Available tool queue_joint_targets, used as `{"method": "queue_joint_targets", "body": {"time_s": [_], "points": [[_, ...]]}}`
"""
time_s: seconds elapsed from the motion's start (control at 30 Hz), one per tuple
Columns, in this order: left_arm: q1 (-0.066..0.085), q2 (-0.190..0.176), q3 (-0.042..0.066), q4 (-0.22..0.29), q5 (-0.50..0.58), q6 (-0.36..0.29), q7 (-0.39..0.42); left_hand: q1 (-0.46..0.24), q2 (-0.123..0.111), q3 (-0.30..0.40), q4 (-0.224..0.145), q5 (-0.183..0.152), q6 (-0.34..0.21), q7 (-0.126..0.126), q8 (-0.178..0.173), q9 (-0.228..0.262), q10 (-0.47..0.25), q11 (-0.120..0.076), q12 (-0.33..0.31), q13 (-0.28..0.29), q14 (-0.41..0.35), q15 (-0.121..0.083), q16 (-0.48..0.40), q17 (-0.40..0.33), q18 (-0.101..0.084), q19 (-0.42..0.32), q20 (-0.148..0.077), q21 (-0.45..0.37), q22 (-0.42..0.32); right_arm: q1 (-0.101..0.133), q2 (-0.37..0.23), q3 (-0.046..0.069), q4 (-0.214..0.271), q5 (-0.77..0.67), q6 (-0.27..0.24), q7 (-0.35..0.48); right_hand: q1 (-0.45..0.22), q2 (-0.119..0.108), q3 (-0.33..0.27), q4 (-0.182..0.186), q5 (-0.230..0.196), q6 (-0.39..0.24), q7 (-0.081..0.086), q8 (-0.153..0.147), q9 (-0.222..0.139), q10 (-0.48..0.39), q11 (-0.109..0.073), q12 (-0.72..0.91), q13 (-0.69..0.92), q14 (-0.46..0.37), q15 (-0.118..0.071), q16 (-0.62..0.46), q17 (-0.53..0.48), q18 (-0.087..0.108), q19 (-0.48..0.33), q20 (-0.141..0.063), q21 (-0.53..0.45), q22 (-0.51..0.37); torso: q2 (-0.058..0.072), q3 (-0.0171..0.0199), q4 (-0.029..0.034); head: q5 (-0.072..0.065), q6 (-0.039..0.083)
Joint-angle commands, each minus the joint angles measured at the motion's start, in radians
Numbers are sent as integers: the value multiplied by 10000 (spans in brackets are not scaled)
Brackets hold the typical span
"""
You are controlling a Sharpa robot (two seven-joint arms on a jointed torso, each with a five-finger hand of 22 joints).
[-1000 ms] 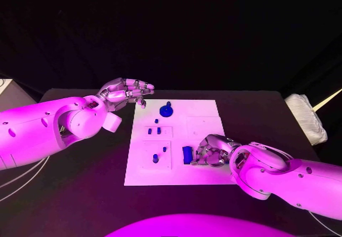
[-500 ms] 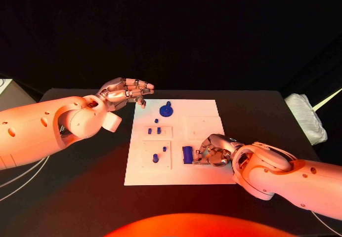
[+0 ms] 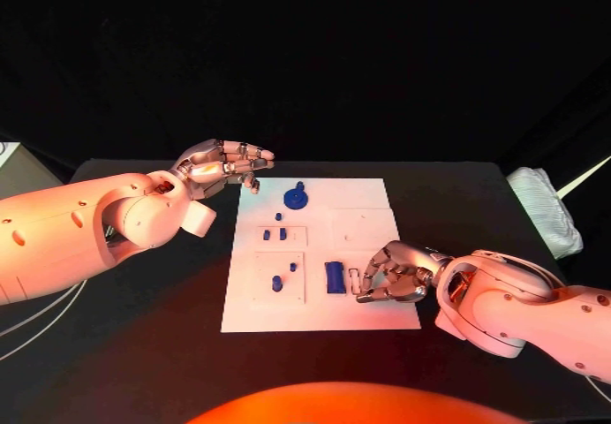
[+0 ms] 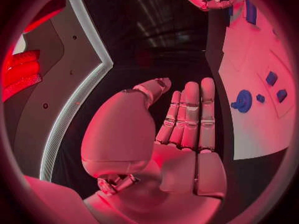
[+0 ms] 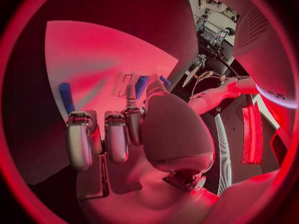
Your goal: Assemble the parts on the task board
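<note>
A: What is the surface looking like?

B: A black counter (image 3: 153, 309) is carrying the white task board (image 3: 369, 199) at its middle, and a black backdrop is hanging behind it. Beyond the board's right side, at the counter's edge, a folded white cloth (image 3: 547, 212) is lying.

A: And the parts?

B: A round blue part (image 3: 297, 198) is sitting near the board's far edge. Nearer than it, on the board's left half, a tiny blue part (image 3: 279, 216) is lying, then two small blue parts (image 3: 273, 235) are standing in an oblong recess. In the nearest recess another small blue part (image 3: 276, 283) is standing. A long blue block (image 3: 334, 276) is lying near the board's centre, toward its near edge.

A: Where is the right hand?

B: The right hand (image 3: 395, 276) is moving right over the board's near right part, just beside the long blue block, fingers curled downward. I cannot tell whether they are touching the block or gripping anything.

A: The left one?

B: The left hand (image 3: 227, 162) is hovering off the board's far left corner, holding nothing, its fingers loosely extended; in the left wrist view they are lying straight, side by side, thumb apart.
</note>
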Motion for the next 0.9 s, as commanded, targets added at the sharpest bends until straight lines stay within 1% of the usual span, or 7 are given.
{"method": "queue_joint_targets", "body": {"time_s": [0.03,0.3,0.37,0.47,0.63,0.8,0.9], "points": [[-2,4,5,18,39,130,54,42,67,53,11,34,-60,132,3,-14,-65,-24,44,-15,-55,1,67,-8,72,72,-10,-61,-12,71,-277,1,138,93,-302,428,222,69,169,-9,181,-186,65,-180,-94,215,130,88,1566,985,124,47,2385,-44,903,101,13,2453,-8,8,-21,-15,2],[-2,8,5,47,39,135,82,43,60,56,9,29,-63,137,9,-14,-67,-21,54,-18,-58,3,69,-12,71,75,-9,-59,-11,371,-1232,-5,11,-446,-1832,222,370,-43,287,0,411,-201,124,-328,-180,36,186,-307,1376,911,168,-109,2090,29,798,155,-329,2326,-10,-13,-5,-171,52],[-2,-2,5,77,39,146,103,20,46,44,22,19,-65,141,14,-15,-62,-18,65,-20,-60,8,71,-15,68,75,-6,-60,-11,379,-1379,-29,-102,-511,-2103,148,369,-76,304,10,422,-215,138,-369,-201,-12,198,-404,1327,892,178,-148,2025,49,767,166,-426,2290,-6,-19,-9,-193,58],[-2,-20,5,108,39,148,134,3,39,36,32,13,-66,142,16,-15,-57,-17,73,-20,-61,11,72,-16,67,75,-4,-62,-12,278,-1500,-53,-161,-628,-2349,59,321,-108,299,31,431,-218,150,-397,-216,-11,208,-400,1330,897,187,-139,2048,46,770,175,-417,2294,17,3,-19,-232,68],[-3,-26,5,121,39,157,155,3,39,36,32,13,-66,142,16,-15,-57,-17,73,-20,-61,11,72,-16,67,75,-4,-62,-12,130,-1585,-74,-183,-880,-2391,-249,132,-145,282,58,433,-163,149,-419,-231,-14,214,-421,1319,892,196,-152,2031,47,769,189,-424,2292,6,34,-29,-270,44],[-4,-33,5,129,39,166,158,3,39,36,32,13,-66,142,16,-15,-57,-17,73,-20,-61,11,72,-16,67,75,-4,-62,-12,28,-1609,-98,-175,-1206,-2183,-731,-355,-248,263,68,360,69,76,-362,-211,14,162,-409,1323,901,159,-145,2055,40,785,175,-392,2307,2,17,0,-312,39],[-4,-34,5,123,39,165,158,3,39,36,32,13,-66,142,16,-15,-57,-17,73,-20,-61,11,72,-16,67,75,-4,-62,-12,-106,-1524,-118,-227,-1427,-2064,-1104,-653,-335,286,75,318,194,25,-301,-183,23,118,-414,1320,907,127,-136,2075,34,797,149,-365,2319,3,14,-16,-308,33]]}}
